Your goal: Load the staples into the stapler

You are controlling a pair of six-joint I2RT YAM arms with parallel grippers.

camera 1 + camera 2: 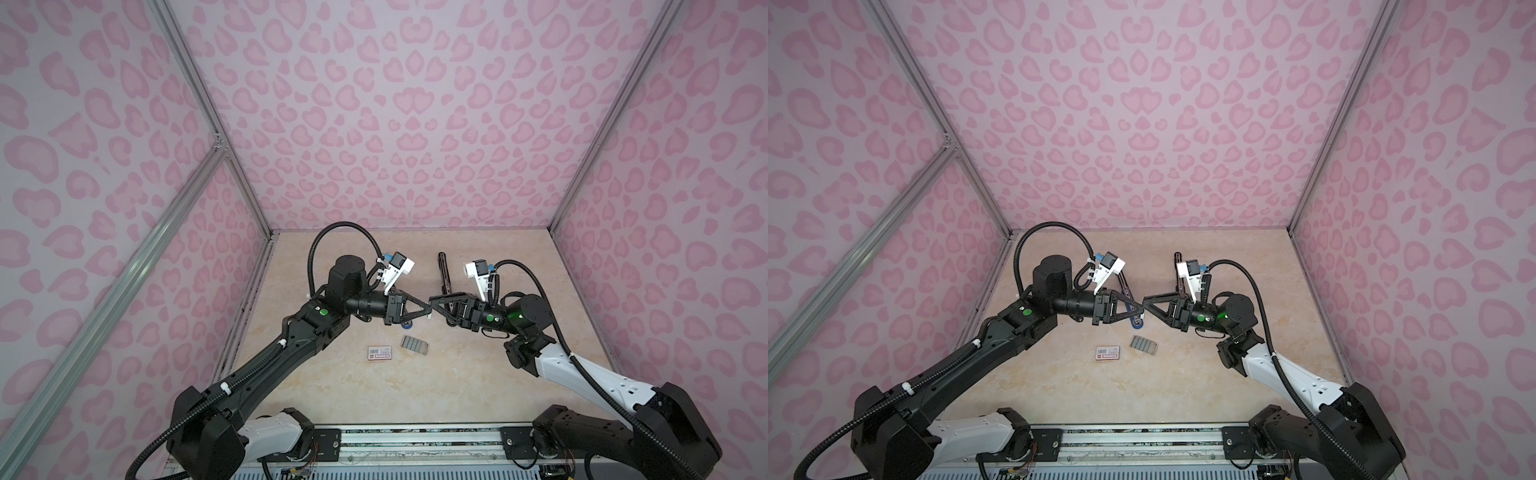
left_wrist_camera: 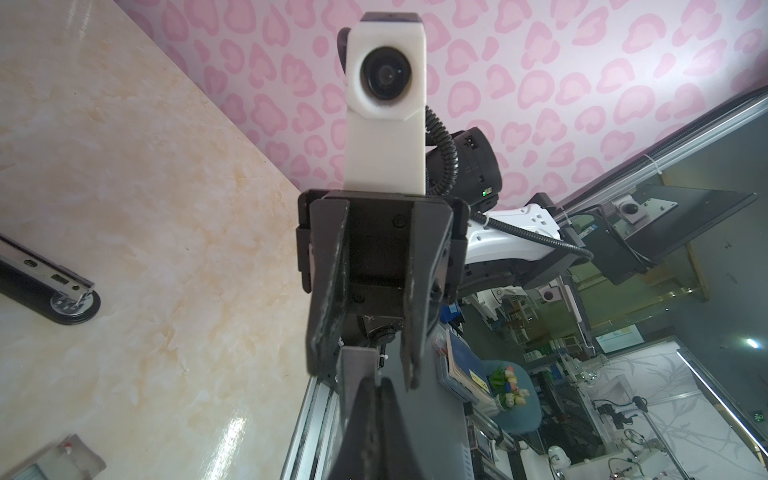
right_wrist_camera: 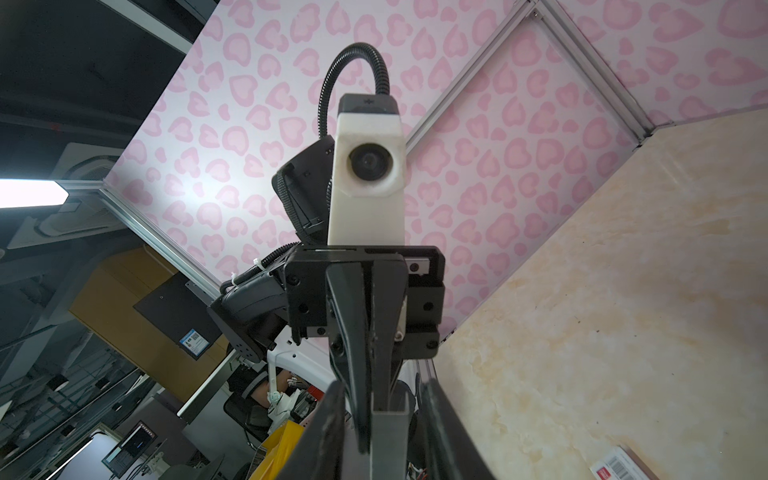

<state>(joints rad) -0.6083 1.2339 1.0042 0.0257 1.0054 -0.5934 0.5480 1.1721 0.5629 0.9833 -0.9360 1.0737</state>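
Silvery staples (image 2: 358, 365) are sitting clenched in the left end effector (image 1: 427, 312). At three o'clock the right end effector (image 1: 432, 305) — released — is straddling them.

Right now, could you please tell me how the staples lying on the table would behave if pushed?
The staples lie flat, so they would probably slide, not roll. Visible seams between strips suggest they may separate. The glossy table likely gives little friction.
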